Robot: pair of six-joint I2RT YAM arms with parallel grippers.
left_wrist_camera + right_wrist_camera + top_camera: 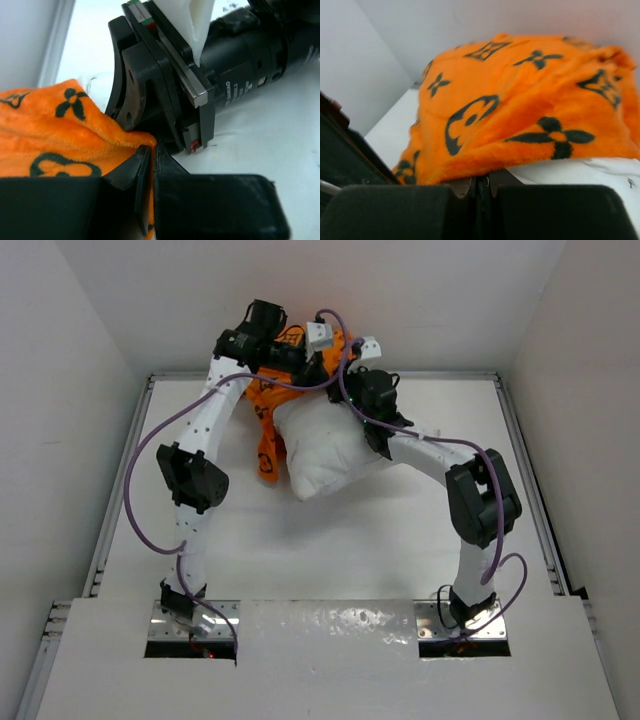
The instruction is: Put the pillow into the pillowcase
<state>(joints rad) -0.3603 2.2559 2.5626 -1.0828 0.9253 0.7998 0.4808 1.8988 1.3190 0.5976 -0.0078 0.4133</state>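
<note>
Top view, risk: The plump white stuffed pillow lies mid-table, mostly bare. The bright orange fleecy pillowcase with dark brown motifs is bunched at its far and left edges. If I pull now, I reckon the opening folds shut and drags the pillow.
Top view, pose: Left arm and right arm reach far and bend inward, wrists crowded together; I cannot see the fingers here.
Left wrist view, risk: The other arm's black housing sits just beside mine, so a collision is likely.
Left wrist view, pose: Left fingers are pressed together, pinching an orange fold high over the table.
Right wrist view, risk: A thin bite could slip off the fleece.
Right wrist view, pose: Right fingers are pressed together on the pillowcase hem, white pillow beneath.
</note>
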